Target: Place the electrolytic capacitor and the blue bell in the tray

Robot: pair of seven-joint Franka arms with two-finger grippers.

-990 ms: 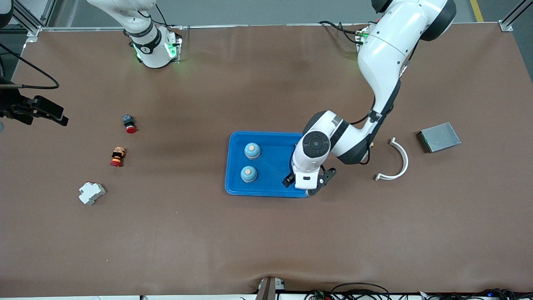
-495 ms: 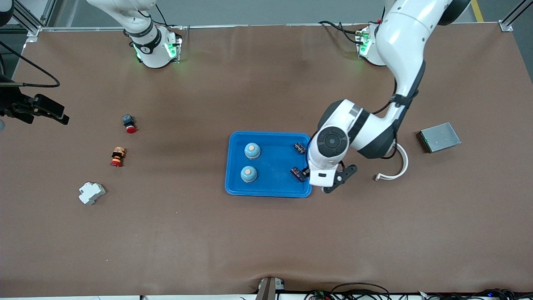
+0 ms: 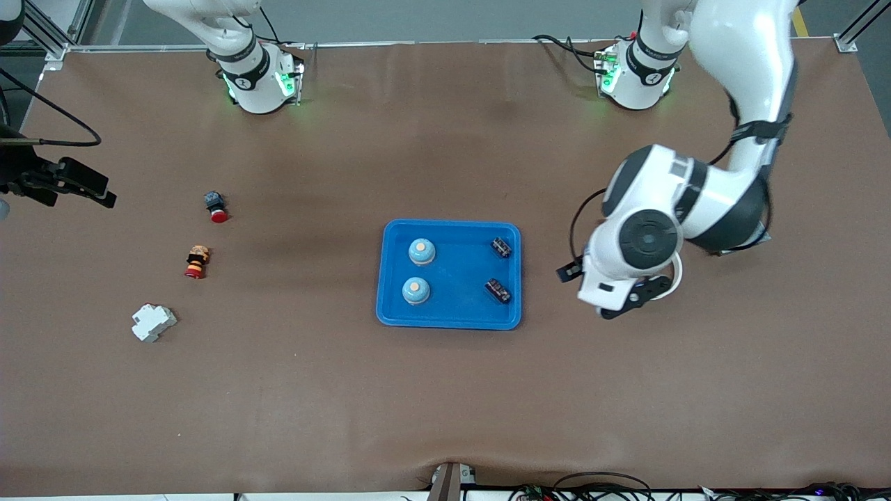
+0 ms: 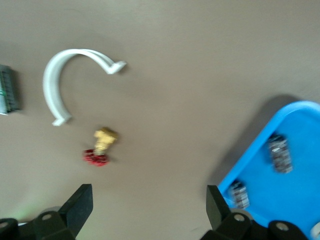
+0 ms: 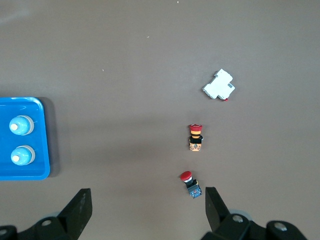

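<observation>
The blue tray (image 3: 450, 316) held two blue bells (image 3: 421, 251) and two electrolytic capacitors (image 3: 498, 290), while the left gripper (image 4: 149, 207), open and empty, had moved off the tray to the bare table beside it, and the right gripper (image 5: 148, 210) waited open near the red buttons (image 5: 195, 137).

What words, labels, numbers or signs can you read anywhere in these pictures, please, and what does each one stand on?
None can be read.
Right arm's base collar: a small round dark mark, too small to read.
Left arm's base collar: the same kind of mark, too small to read.
Two dark capacitors in the blue tray: any print is too small or blurred.
Two blue bells: no text shows.
</observation>
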